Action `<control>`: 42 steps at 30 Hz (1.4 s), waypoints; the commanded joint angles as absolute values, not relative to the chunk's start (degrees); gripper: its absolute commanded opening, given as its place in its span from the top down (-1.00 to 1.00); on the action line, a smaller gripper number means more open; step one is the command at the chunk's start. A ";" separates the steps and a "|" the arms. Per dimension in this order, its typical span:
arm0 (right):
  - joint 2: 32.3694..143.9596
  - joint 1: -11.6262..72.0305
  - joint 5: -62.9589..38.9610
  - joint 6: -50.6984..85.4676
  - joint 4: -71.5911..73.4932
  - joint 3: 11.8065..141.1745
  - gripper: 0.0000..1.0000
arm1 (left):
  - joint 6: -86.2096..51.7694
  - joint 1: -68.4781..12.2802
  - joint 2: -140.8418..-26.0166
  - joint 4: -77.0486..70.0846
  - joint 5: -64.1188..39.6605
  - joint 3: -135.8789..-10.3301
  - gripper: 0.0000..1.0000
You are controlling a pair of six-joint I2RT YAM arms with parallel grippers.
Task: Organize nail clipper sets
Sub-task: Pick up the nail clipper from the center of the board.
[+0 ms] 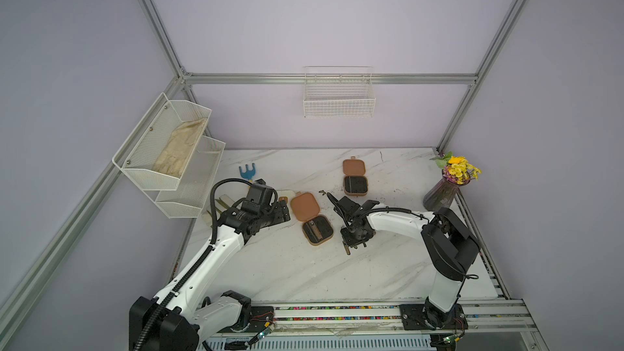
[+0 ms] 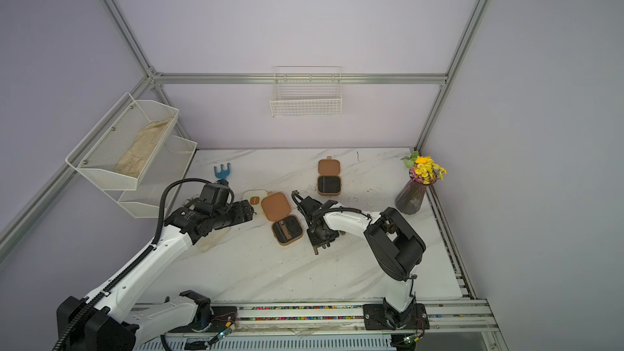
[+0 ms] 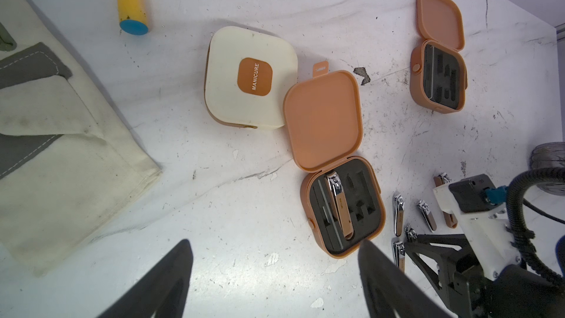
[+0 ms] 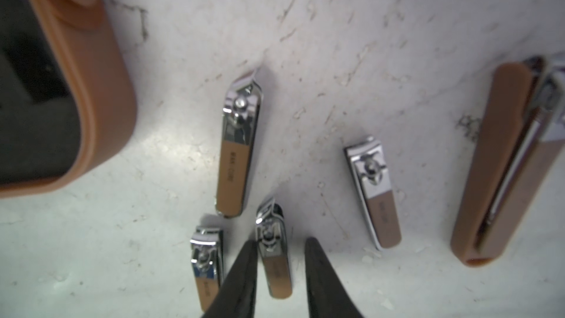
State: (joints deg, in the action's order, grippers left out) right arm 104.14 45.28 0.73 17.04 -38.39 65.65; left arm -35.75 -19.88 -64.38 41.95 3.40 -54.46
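Bronze-and-chrome, a small nail clipper (image 4: 273,270) lies on the marble tabletop (image 4: 397,26) between the right gripper's (image 4: 279,240) narrowly parted jaws, unpinched, seemingly the pick-up step, next needing a square close and lift toward the brown case (image 4: 101,87), while the left gripper (image 3: 275,241) hangs open, empty.

My gripper (image 3: 275,243) stands wide, holding nothing. Cream case (image 3: 250,78): closed, marked MANICURE. Just right of it, near brown case (image 3: 324,117): open, one clipper (image 3: 341,209) seated in the black liner (image 3: 363,206). Far brown case (image 3: 440,16): open. Loose clippers (image 3: 398,215) lie right of the near case.
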 commanded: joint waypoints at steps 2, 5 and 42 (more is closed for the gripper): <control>105.93 45.18 0.91 16.79 -38.32 65.29 0.50 | -34.93 -19.51 -64.12 41.63 3.34 -54.32 -0.67; 105.83 45.18 0.83 17.11 -38.49 65.04 0.57 | -34.88 -19.51 -63.98 41.65 3.43 -54.23 -0.68; 115.73 51.85 2.74 19.22 -46.82 94.60 0.94 | -35.51 -19.51 -63.57 40.50 2.73 -53.84 -0.67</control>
